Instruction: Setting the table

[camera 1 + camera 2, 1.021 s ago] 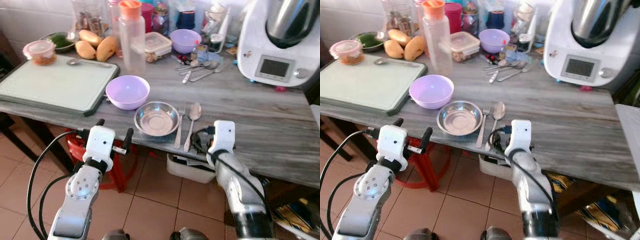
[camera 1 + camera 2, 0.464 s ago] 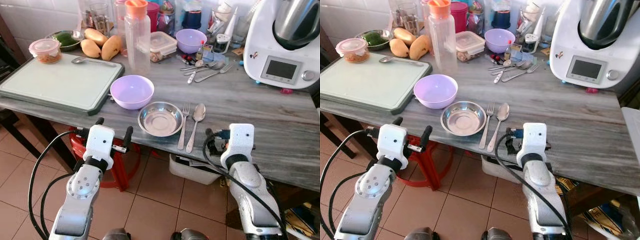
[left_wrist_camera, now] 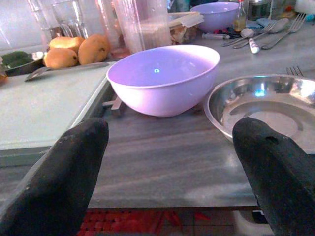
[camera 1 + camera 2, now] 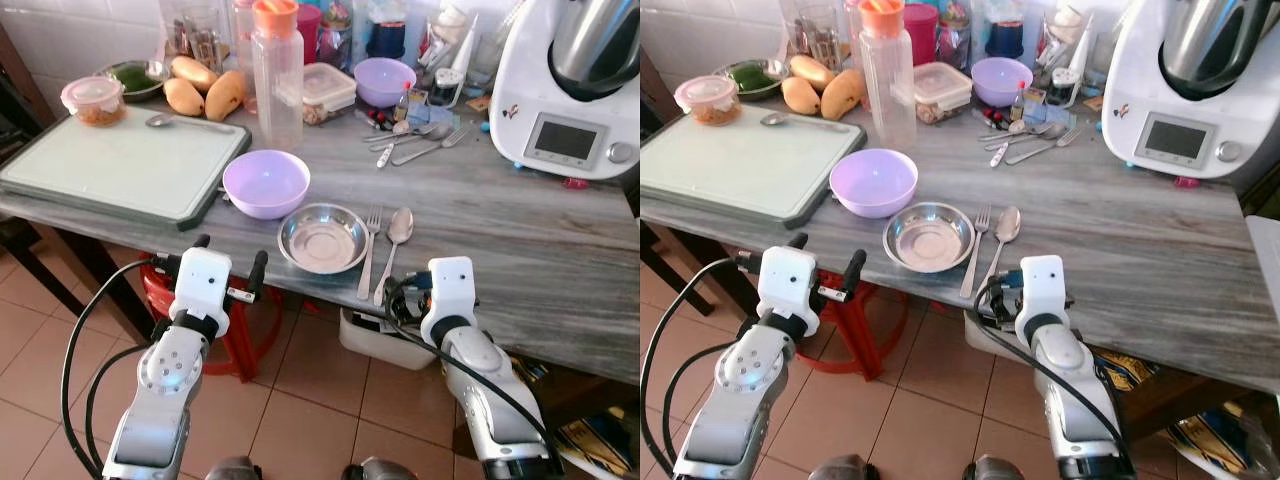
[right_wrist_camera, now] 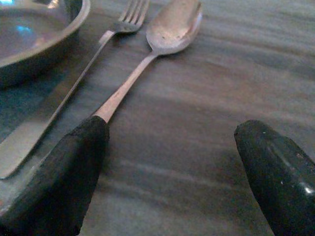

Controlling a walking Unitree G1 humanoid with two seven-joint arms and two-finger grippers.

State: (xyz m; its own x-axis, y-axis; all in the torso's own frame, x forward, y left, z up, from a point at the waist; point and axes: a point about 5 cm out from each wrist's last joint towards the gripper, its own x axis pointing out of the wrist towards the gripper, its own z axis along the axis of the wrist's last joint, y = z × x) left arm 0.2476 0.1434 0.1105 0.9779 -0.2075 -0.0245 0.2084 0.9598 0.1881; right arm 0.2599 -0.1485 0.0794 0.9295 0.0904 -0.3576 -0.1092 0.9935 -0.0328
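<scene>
Right tool (image 5: 167, 172), fingers spread, has drawn back leftward to the grey wooden counter (image 4: 520, 230) edge beside the steel spoon (image 4: 392, 245); setting apparently placed. Left tool (image 3: 170, 167) spread, idle.

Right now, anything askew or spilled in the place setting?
Nothing spilled. The steel bowl sits upright with the fork and spoon laid side by side to its right, slightly slanted. The lilac bowl is upright too.

Metal dishware on grey wood-grain table, plastic bowls behind.
Table (image 4: 520, 230) matt, streaked grey wood look. Steel bowl (image 4: 322, 238), fork (image 4: 368, 252) and spoon (image 4: 392, 245) shiny metal. Lilac bowl (image 4: 266, 183) smooth plastic, slight gloss. Cutting board (image 4: 110, 165) matt pale plastic. Bottle (image 4: 277, 75) clear plastic. Gripper fingers (image 3: 64, 182) matt black.
</scene>
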